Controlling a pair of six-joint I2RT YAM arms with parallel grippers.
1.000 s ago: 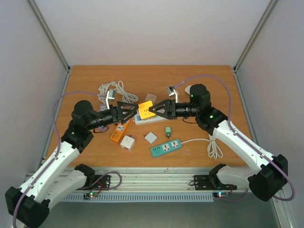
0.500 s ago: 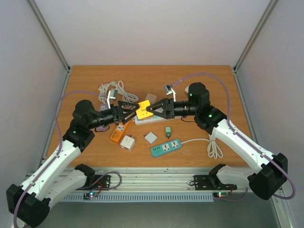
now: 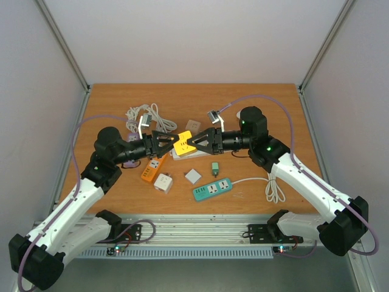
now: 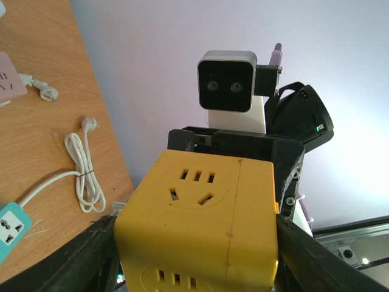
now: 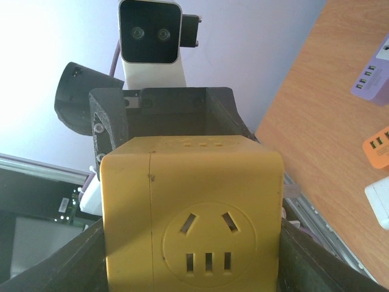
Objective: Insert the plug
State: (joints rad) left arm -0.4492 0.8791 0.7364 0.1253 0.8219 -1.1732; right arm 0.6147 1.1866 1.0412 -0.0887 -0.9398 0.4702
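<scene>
Wooden tabletop [image 3: 255, 115] is seen inside a white-walled booth, strewn with power strips and cables. Above its middle a yellow cube [image 3: 183, 144] is held off the surface, with an arm reaching in from either side. The left gripper [image 3: 173, 143] is closed on it, its fingers [image 4: 85, 255] pressed against two opposite flanks. The right gripper [image 3: 193, 144] appears likewise clamped on the cube from the far side. A socket face is turned to each wrist camera, and no prongs can be made out in any view. The double hold is judged to be a mid-air regrasp, made so that the plug side can be aimed at a strip. A white strip [image 3: 182, 155] lies just below, an orange strip [image 3: 152, 169] and a teal strip [image 3: 213, 189] nearer the bases.
</scene>
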